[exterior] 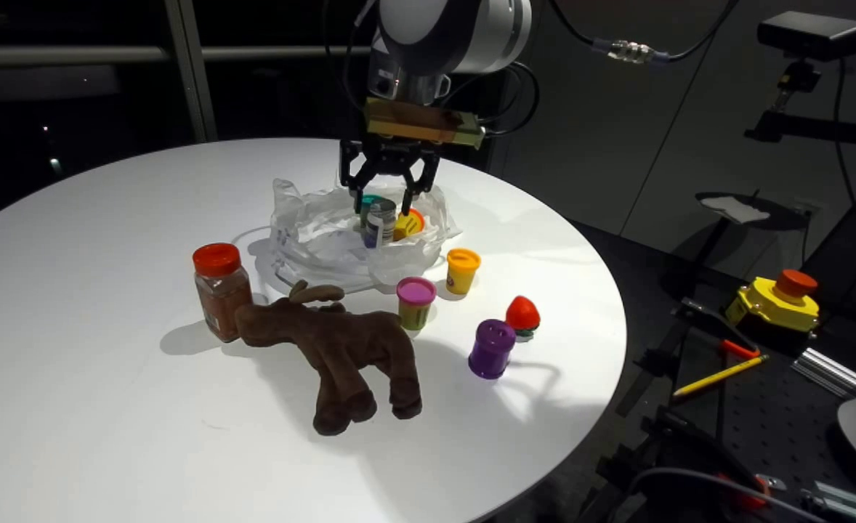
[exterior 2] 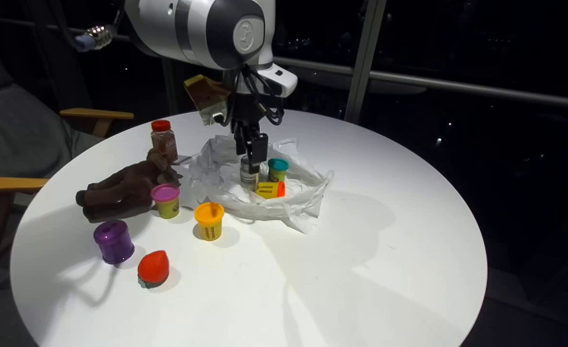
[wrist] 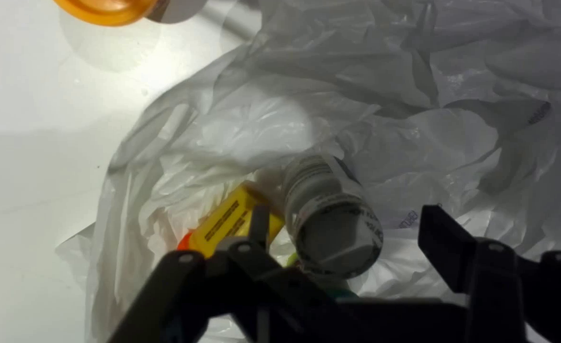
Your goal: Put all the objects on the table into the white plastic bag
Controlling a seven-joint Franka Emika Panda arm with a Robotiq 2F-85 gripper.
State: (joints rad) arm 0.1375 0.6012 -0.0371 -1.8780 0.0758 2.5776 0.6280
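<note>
Hanging over the bag (exterior: 319, 258), the end effector (exterior: 383, 209) has its jaws spread wide and grips nothing: the wrist view shows gaps between its 2 fingers (wrist: 445, 247) and the bottle (wrist: 333, 219). Whether the bottle rests on the bag's floor is hard to tell. Also inside are the red-lidded tub (wrist: 223, 224), on its side, and the teal-lidded tub (exterior 2: 277, 169), mostly covered in the wrist view. On the tabletop (exterior: 94, 363) are 6 more: jar (exterior: 226, 298), moose (exterior: 333, 341), pink-lidded tub (exterior: 415, 301), amber-lidded tub (exterior: 461, 273), purple tub (exterior: 492, 350) and strawberry (exterior: 522, 314). The moose hides part of the jar; the wrist view's top edge cuts off the amber-lidded tub. Print on red-lidded tub, bottle and bag is too small or blurred to read.
</note>
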